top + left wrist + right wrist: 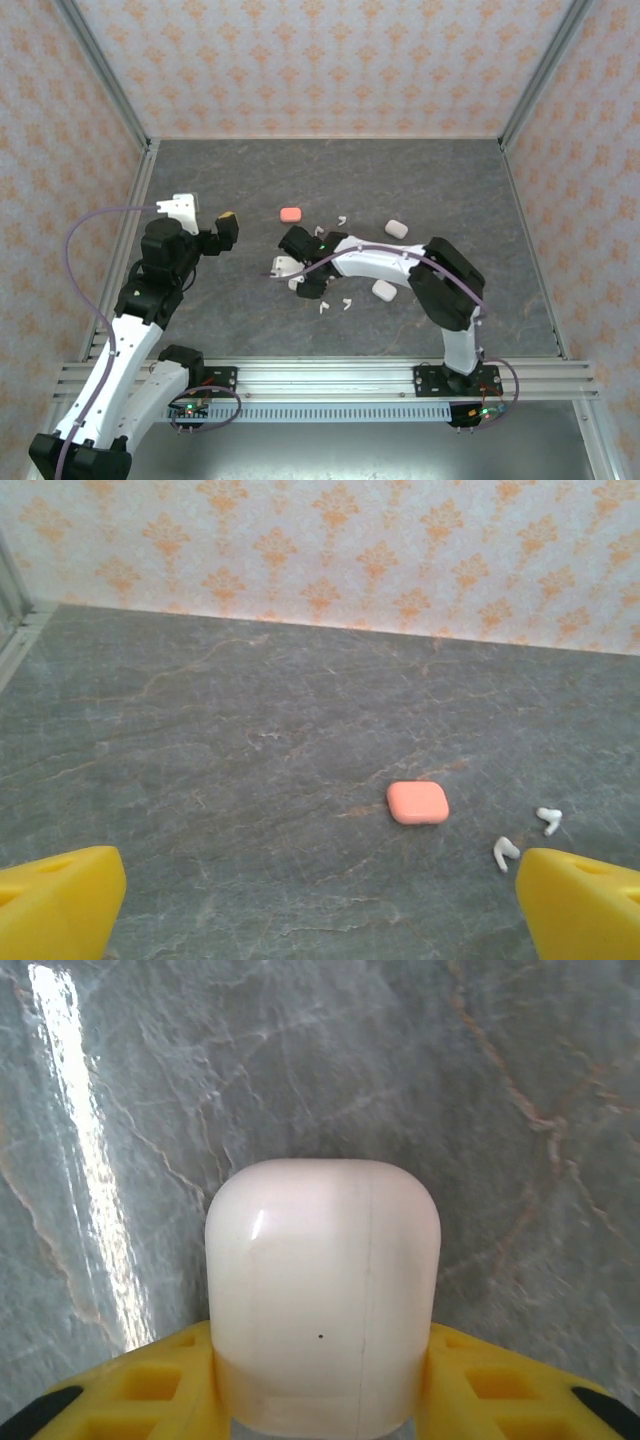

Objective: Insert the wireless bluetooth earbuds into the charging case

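Charging case [322, 1290] between right fingers [485, 1385]; earbuds [507, 852] near pink case [418, 802]

Light in the overhead view is bright and even from above; the arms [370, 260] throw only short, soft shadows on the table [250, 180]. In the right wrist view a hard white streak of glare runs down the upper left of the frame, and the white case [322, 1280] carries a small highlight. In the left wrist view the yellow fingers [60, 905] in the lower corners are blurred; the pink case [417, 802] is sharp.
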You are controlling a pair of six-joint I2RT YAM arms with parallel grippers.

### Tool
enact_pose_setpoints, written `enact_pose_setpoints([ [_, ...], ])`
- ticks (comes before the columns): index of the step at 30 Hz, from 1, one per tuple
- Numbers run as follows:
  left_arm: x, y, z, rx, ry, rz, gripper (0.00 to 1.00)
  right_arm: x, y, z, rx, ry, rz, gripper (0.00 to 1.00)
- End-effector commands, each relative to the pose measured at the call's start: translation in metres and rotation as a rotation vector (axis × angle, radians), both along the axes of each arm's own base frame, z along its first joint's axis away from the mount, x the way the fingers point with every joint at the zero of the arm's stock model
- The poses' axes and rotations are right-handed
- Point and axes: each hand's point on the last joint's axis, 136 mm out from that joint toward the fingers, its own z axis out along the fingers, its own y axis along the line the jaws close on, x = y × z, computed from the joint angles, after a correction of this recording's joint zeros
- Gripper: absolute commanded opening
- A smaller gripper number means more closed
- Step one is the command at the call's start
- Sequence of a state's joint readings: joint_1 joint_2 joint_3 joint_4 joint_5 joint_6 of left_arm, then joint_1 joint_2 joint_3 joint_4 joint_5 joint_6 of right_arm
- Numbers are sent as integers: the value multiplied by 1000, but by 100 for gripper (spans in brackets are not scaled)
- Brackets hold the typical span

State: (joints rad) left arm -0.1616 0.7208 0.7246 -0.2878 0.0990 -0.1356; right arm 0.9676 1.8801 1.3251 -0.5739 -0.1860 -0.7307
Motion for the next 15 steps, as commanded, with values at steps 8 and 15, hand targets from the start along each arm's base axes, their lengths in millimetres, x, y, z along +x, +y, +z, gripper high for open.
enact_pose_setpoints([
  [8,-8,-87,43,-162,-60,-499,98,22,-29,153,382,-305,-55,42],
  [15,-15,-138,60,-361,-3,-794,90,25,-47,200,399,-464,-42,42],
])
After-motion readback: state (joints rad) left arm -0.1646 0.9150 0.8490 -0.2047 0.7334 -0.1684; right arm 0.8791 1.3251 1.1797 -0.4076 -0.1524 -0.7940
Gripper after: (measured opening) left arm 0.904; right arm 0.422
